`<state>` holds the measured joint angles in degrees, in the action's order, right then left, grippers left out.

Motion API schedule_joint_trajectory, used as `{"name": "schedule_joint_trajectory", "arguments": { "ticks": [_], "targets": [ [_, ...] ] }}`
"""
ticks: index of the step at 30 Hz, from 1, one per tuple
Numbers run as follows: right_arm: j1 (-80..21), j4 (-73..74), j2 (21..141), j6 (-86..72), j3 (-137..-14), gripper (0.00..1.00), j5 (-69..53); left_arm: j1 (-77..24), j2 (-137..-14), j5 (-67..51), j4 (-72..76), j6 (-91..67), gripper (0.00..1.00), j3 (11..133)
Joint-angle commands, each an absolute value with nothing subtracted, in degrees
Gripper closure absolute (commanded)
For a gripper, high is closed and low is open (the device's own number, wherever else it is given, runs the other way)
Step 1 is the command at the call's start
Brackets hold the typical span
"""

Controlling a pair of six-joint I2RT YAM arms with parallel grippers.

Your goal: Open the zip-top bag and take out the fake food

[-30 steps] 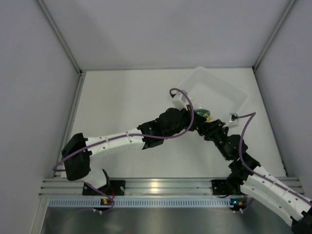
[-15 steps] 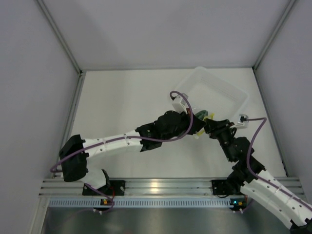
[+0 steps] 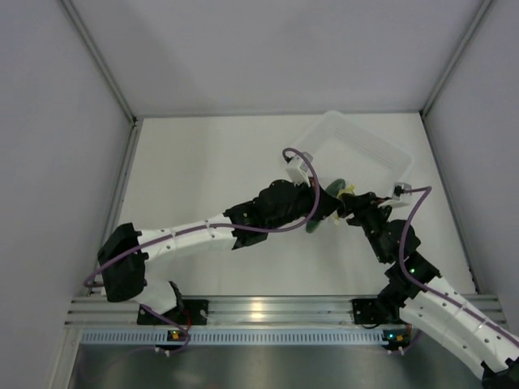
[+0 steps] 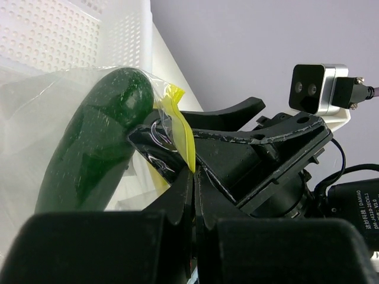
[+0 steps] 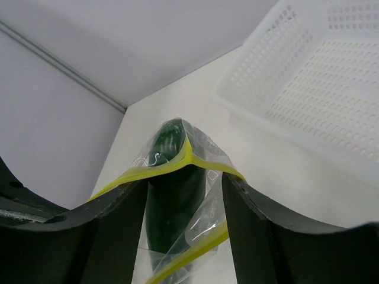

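text log | label (image 4: 354,206) on black motor housing: "DAMIAO" | smaller line beneath: not legible

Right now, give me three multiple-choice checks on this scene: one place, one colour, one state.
1. Where is the fake cucumber?
A) in the white perforated bin
B) inside the zip-top bag
C) lying loose outside any container

2. What colour is the bag's zip strip?
A) red
B) blue
C) yellow

3. What is the left gripper doing?
A) shut on the zip strip
B) wide open, clear of the bag
C) gripping the bin rim

Answers:
1 B: the cucumber shows through the bag's clear plastic, not in the white perforated bin.
2 C: the strip is yellow in both wrist views.
3 A: in the left wrist view the fingers close on the strip.
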<state>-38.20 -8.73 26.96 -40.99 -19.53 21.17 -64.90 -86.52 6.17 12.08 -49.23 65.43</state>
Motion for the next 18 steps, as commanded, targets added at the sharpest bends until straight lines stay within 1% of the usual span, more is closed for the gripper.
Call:
{"name": "schedule_joint_trajectory", "arguments": {
  "ticks": [1, 4, 6, 8, 11, 13, 16, 17, 18],
  "targets": [
    [-38.85, -14.68, 28.74, -38.06, -22.67, 0.44, 13.62, -66.62, -87.98, -5.62, 20.03, -49.04, 1.00, 65.74],
    [-38.85, -11.61, 30.23, -37.53, -25.31, 0.45, 12.92, -66.62, -88.50, -8.78, 20.57, -48.25, 1.00, 66.44],
    [-38.85, -8.38, 31.28, -37.18, -27.33, 0.49, 13.00, -66.53, -88.59, -9.23, 20.57, -48.08, 1.00, 66.53],
    [-38.85, -5.99, 32.25, -37.09, -29.08, 0.52, 15.36, -66.53, -88.42, -9.40, 20.57, -48.16, 1.00, 66.45],
    [-38.67, -0.19, 34.96, -37.18, -32.15, 0.54, 19.93, -66.53, -87.98, -9.58, 20.48, -48.78, 1.00, 66.10],
    [-37.80, 2.63, 36.91, -36.48, -33.66, 0.55, 19.87, -66.53, -87.54, -9.23, 20.48, -49.39, 1.00, 65.92],
    [-37.00, 0.63, 39.11, -34.46, -34.37, 0.53, 16.10, -66.45, -87.10, -8.18, 20.48, -50.18, 1.00, 65.39],
    [-36.91, -3.04, 39.37, -33.32, -34.02, 0.50, 11.99, -66.45, -86.93, -8.17, 20.48, -50.45, 1.00, 65.30],
    [-36.91, -3.86, 39.64, -31.40, -34.01, 0.47, 10.47, -66.36, -87.10, -8.43, 20.57, -50.54, 1.00, 65.39]
  ]
}}
